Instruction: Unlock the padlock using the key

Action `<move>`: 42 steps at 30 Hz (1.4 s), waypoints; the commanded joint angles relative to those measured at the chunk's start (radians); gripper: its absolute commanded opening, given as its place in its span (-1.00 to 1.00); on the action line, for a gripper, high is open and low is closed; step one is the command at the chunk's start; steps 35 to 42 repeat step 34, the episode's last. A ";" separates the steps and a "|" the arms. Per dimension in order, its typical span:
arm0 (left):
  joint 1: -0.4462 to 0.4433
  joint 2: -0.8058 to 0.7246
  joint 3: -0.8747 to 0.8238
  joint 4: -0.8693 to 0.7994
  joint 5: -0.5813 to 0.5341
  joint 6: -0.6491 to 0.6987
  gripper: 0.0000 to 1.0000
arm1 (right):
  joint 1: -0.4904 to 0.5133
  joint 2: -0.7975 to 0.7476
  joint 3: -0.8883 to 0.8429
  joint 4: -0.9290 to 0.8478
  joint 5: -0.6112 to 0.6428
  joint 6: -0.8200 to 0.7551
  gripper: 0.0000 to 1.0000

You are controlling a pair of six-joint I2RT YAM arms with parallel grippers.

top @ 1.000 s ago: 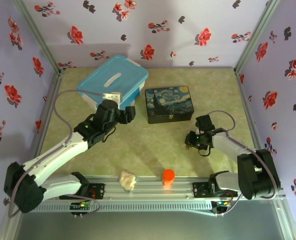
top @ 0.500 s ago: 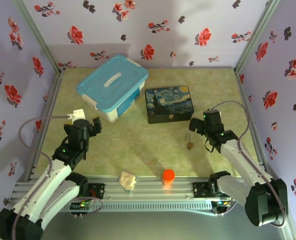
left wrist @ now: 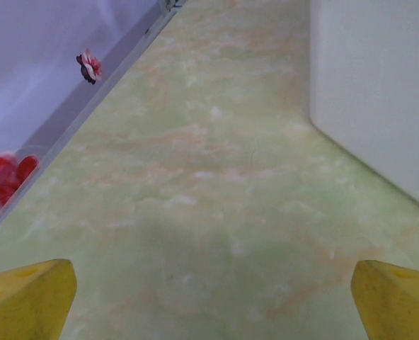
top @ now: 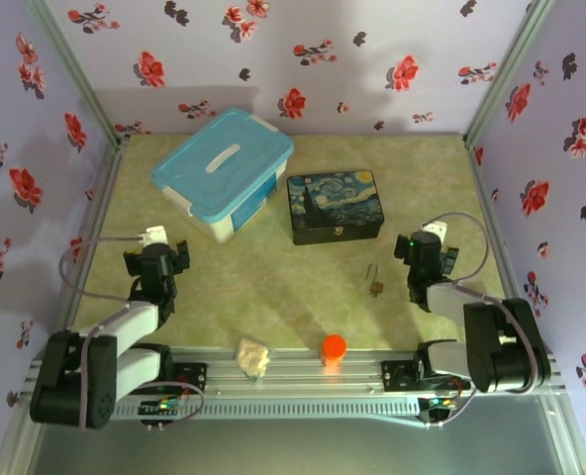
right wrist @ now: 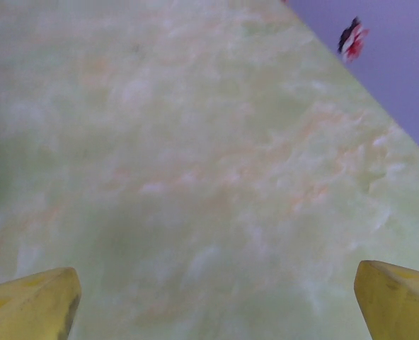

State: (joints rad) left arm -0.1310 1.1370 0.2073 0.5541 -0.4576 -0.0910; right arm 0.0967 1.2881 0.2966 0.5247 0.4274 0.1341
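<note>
Left pincer (left wrist: 209,301) and right pincer (right wrist: 213,294) both released, empty. Padlock (top: 376,289) lies loose on bench (top: 303,297), just near-left of right pincer. Risk: it's tiny, so a misaligned pinch likely skids it away.

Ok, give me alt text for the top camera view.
Two robot arms sit folded at the near edge, the left gripper and right gripper open, holding nothing. A tiny padlock lies on the green table beside the right gripper, in front of the Starry Night box.
</note>
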 commanded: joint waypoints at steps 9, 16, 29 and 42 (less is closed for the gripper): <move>0.070 0.211 0.133 0.250 0.168 0.050 0.99 | -0.063 0.258 0.022 0.475 -0.101 -0.012 0.99; 0.096 0.424 0.056 0.594 0.181 0.052 0.99 | -0.063 0.271 0.077 0.387 -0.131 -0.024 0.99; 0.098 0.413 0.167 0.384 0.151 0.037 0.99 | -0.063 0.274 0.091 0.359 -0.155 -0.033 0.98; 0.096 0.414 0.167 0.384 0.152 0.040 1.00 | -0.071 0.270 0.087 0.367 -0.180 -0.033 0.99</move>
